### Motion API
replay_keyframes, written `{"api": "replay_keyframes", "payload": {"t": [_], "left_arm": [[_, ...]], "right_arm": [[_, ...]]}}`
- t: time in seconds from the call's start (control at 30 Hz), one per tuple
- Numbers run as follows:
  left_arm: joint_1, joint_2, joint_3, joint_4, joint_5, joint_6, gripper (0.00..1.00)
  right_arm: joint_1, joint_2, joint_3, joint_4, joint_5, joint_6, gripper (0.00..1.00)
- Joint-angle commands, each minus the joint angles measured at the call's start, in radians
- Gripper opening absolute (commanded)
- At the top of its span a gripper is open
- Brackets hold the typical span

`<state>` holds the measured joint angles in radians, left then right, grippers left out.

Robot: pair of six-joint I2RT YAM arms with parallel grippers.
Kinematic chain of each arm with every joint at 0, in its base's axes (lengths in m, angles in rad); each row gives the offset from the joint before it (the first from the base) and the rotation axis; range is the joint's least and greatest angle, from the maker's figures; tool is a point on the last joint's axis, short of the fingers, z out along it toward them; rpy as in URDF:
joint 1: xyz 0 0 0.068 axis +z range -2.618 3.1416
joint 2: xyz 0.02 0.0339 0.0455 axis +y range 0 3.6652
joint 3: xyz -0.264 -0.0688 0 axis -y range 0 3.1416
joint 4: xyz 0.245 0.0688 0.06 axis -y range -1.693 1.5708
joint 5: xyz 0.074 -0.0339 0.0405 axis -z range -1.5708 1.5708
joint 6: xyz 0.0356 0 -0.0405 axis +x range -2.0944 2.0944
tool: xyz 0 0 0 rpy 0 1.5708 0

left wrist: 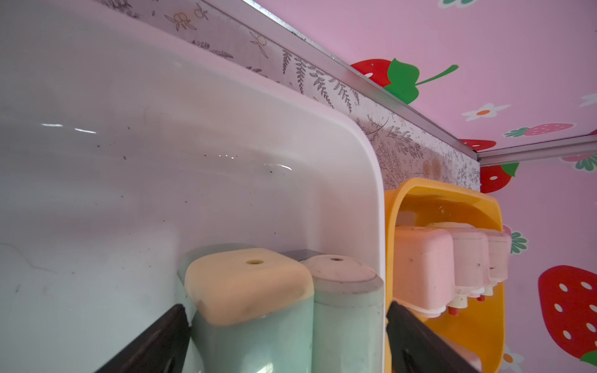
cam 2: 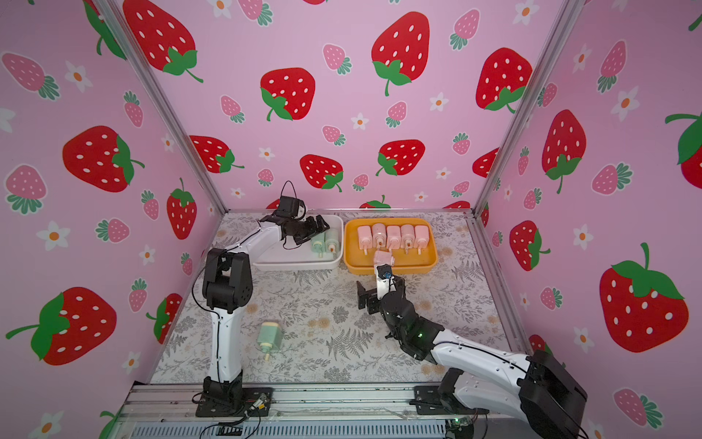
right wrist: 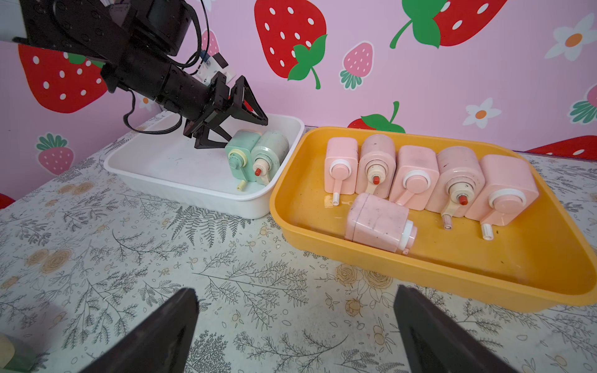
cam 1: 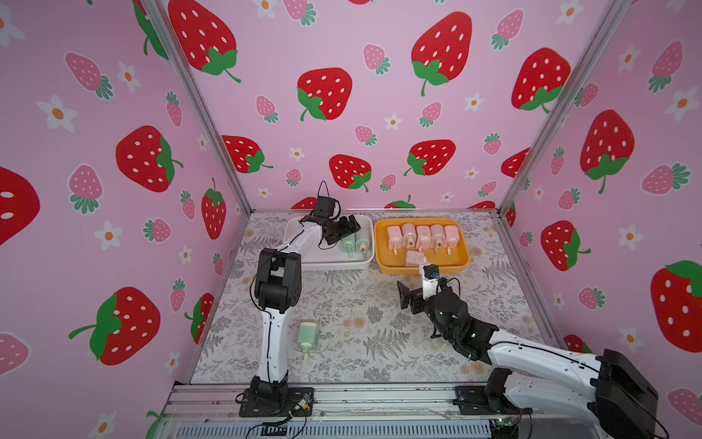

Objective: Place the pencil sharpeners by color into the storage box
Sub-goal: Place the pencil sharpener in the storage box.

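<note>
Loose mint pencil sharpener [cam 1: 307,336]: lying on the table [cam 1: 361,304] beside the left arm [cam 1: 271,342]. Right claw [cam 1: 401,296]: spread, empty, above the table before the yellow tray [cam 1: 421,270]. Left claw [right wrist: 248,132]: spread over two mint sharpeners [cam 1: 356,243] in the white tray [cam 1: 330,266]. Six pink sharpeners [cam 1: 421,237]: in the yellow tray, five in a row, one in front.

Left tray [cam 1: 330,265] holds two sharpeners [cam 1: 356,243]; right tray [cam 1: 421,270], just beside it, holds six sharpeners [cam 1: 422,237]; a lone sharpener [cam 1: 307,336] lies on the table [cam 1: 361,311], lower left.
</note>
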<state>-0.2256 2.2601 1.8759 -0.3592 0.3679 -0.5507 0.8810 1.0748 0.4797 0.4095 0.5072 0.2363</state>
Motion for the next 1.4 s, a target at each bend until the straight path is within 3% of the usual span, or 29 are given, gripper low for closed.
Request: {"api": "replay_keyframes", "payload": {"t": [0.0, 0.3, 0.6, 0.73, 0.87, 1.07, 1.37], "left_arm": [[-0.015, 0.015, 0.012, 0.014, 0.048, -0.003, 1.0], [-0.015, -0.006, -0.008, -0.009, 0.006, 0.014, 1.0], [-0.026, -0.07, -0.016, -0.09, -0.151, 0.121, 0.99], [-0.026, -0.113, -0.055, -0.085, -0.16, 0.132, 1.0], [-0.03, -0.194, -0.132, -0.049, -0.172, 0.142, 1.0], [-0.05, -0.342, -0.285, 0.014, -0.204, 0.152, 1.0], [-0.113, -0.519, -0.502, 0.08, -0.2, 0.147, 1.0]], "right_arm": [[0.0, -0.004, 0.024, -0.006, -0.006, 0.009, 1.0], [0.0, -0.008, 0.023, -0.015, -0.004, 0.008, 1.0], [-0.031, -0.016, 0.024, -0.059, 0.013, 0.093, 1.0], [-0.115, -0.033, 0.064, -0.204, -0.046, 0.215, 1.0], [-0.181, -0.067, 0.13, -0.426, -0.019, 0.354, 1.0], [-0.266, -0.24, 0.117, -0.556, -0.062, 0.386, 1.0], [-0.393, -0.311, 0.24, -1.13, -0.151, 0.578, 1.0]]}}
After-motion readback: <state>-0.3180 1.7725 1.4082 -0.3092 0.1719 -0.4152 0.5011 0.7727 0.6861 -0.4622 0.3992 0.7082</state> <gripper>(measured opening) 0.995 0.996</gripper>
